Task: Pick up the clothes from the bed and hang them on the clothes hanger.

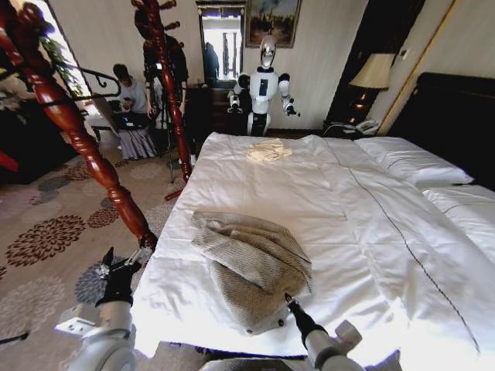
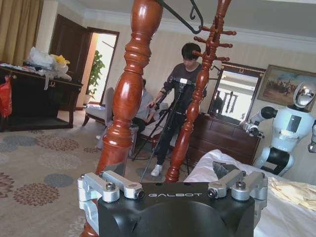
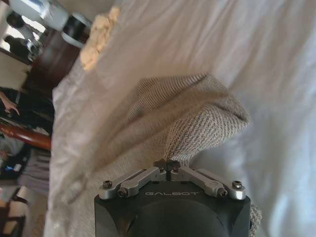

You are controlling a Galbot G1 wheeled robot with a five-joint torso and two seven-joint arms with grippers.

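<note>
The clothes point(image 1: 251, 267), a grey-beige herringbone jacket, lie crumpled on the near part of the bed point(image 1: 348, 232). My right gripper point(image 1: 288, 300) is at the jacket's near right edge. In the right wrist view the right gripper point(image 3: 168, 164) is shut, pinching a fold of the clothes point(image 3: 197, 118). Off the bed's left side, my left gripper point(image 1: 117, 267) stands open and holds nothing, close to a turned red-brown rack post point(image 1: 85, 147). The left wrist view looks over the left gripper point(image 2: 174, 177) at this post point(image 2: 128, 89), with the thin black clothes hanger point(image 2: 190, 17) up at its top.
A small cream garment point(image 1: 268, 151) lies at the bed's far end. Beyond it stands a white robot point(image 1: 264, 85). A second rack post point(image 1: 166, 85) rises by the bed's far left corner. Pillows point(image 1: 410, 162) and a dark headboard point(image 1: 456, 116) are on the right; patterned carpet point(image 1: 46, 232) lies left.
</note>
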